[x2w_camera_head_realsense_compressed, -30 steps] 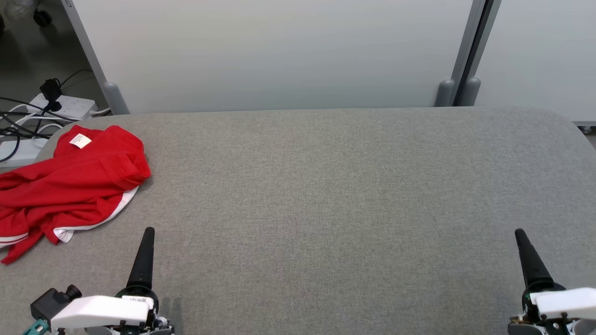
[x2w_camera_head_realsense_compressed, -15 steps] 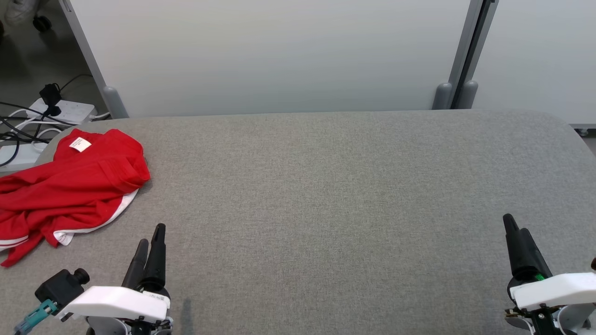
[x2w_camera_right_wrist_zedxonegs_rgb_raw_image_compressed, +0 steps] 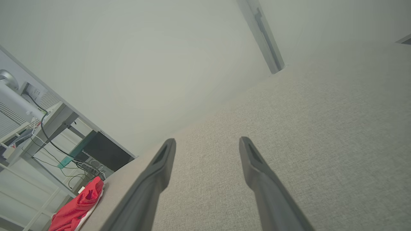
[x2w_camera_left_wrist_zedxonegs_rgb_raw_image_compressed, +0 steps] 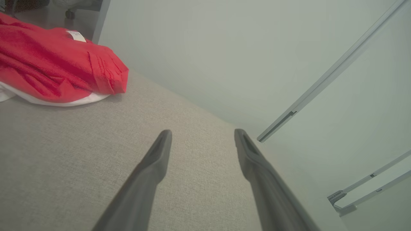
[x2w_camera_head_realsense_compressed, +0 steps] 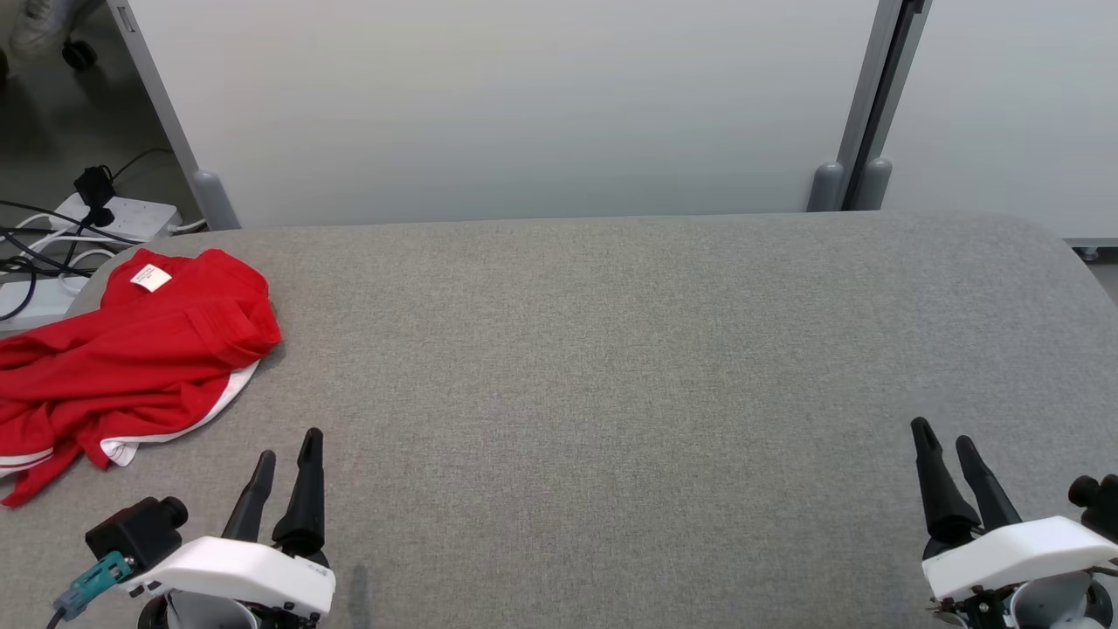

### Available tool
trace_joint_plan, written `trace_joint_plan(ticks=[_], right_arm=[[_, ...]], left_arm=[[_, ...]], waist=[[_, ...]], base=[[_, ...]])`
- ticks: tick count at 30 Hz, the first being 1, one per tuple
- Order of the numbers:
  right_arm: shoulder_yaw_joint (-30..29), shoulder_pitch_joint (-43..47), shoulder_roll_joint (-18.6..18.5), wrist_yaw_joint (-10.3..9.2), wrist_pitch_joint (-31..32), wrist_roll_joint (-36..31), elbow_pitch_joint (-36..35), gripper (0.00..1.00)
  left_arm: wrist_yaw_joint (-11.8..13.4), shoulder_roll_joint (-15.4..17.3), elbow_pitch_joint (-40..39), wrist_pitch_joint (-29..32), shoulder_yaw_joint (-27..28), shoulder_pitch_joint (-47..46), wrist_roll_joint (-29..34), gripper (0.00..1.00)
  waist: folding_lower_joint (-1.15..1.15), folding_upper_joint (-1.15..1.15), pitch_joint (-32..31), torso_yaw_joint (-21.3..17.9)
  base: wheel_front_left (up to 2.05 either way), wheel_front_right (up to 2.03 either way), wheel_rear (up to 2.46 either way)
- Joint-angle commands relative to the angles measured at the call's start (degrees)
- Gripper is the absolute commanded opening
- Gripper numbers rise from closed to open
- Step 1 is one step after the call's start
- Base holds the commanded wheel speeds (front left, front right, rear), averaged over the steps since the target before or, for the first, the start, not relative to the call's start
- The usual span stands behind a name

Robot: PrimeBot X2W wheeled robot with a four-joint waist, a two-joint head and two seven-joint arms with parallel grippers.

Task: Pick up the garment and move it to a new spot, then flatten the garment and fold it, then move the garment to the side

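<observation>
The garment, red with white trim, is seen crumpled in a heap at the far left corner of the bench, with a white label turned up at its far end. Its left part is cut off by the edge of the head view, so it cannot be told with certainty whether it overhangs the bench there. The left pincer is held released by the near edge of the bench, its two dark fingers parted. It is near the heap's near-right side but apart from it, and nothing is grasped. The right pincer is likewise released and empty, well apart from the garment at the opposite end. Beyond the left corner a power strip with cables is seen on the floor.

The pick-up, the first step, is judged to be in hand but not yet begun, as no cloth is touched. For the next move, the left pincer would need to be carried forward and leftward onto a raised fold. It would then need to be lowered and clenched on enough cloth for the heap to be lifted toward the bench's middle.
</observation>
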Motion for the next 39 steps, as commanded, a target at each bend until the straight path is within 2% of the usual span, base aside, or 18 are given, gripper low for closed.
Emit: trace_joint_plan(ticks=[1,24,39], right_arm=[[1.49,-1.89,-1.44,0.05,-1.25,-3.35,-0.84,1.00],[2.02,-2.34,-1.36,0.07,-4.63,-20.18,2.74,1.00],[2.33,-2.66,-1.32,0.08,-6.69,-25.95,4.44,1.00]], left_arm=[[0.91,1.59,-0.95,-1.01,0.44,-2.58,3.53,1.00],[4.53,3.11,3.15,-4.90,-2.17,-3.59,18.09,1.00],[4.90,2.84,4.98,-5.86,-2.04,-4.09,22.91,1.00]], waist=[[-0.01,0.00,-0.08,-0.14],[-0.01,0.00,-0.81,-0.56],[-0.01,0.00,-1.60,-0.64]], base=[[0.00,0.00,0.00],[0.00,0.00,0.00],[0.00,0.00,0.00]])
